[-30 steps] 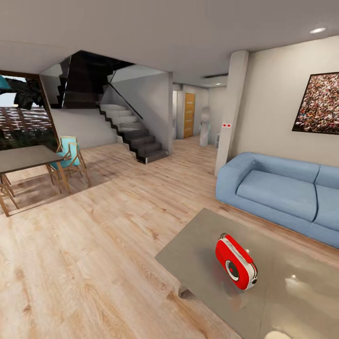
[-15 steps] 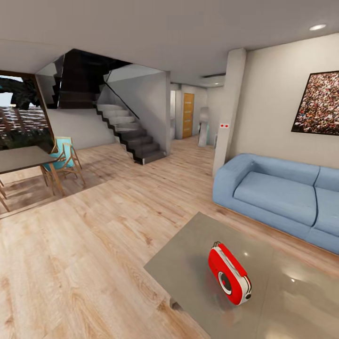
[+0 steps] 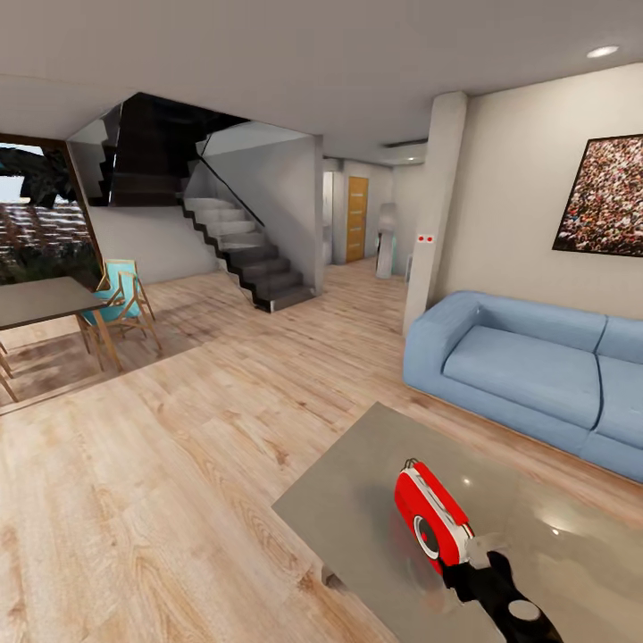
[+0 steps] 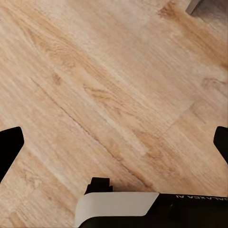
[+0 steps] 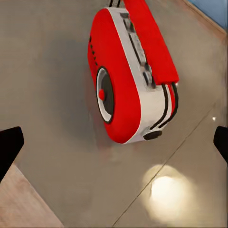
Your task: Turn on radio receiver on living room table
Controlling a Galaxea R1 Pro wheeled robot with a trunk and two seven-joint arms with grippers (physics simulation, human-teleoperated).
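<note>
Right claw (image 3: 487,551) has just risen into the lower right of the head view, fingers spread wide, nothing held. The radio receiver (image 3: 434,518) stands on the glossy surface (image 3: 348,509), lower centre. Risk: a careless poke could tip it or slide it.

place: a home, open-plan living room
seating: blue sofa (image 3: 527,371) against a white wall
wall: dark framed picture (image 3: 603,196) above the sofa
floor: light wood planks (image 3: 179,464) throughout
low table: glossy grey-beige table (image 3: 357,500) in front of the sofa
dining corner: dark-topped table (image 3: 40,299) with wooden-framed chairs (image 3: 125,299)
stairs: dark staircase (image 3: 246,254) with glass railing
beyond: hallway with a wooden door (image 3: 357,217)
window: large glazed opening (image 3: 40,214) onto the outdoors
</note>
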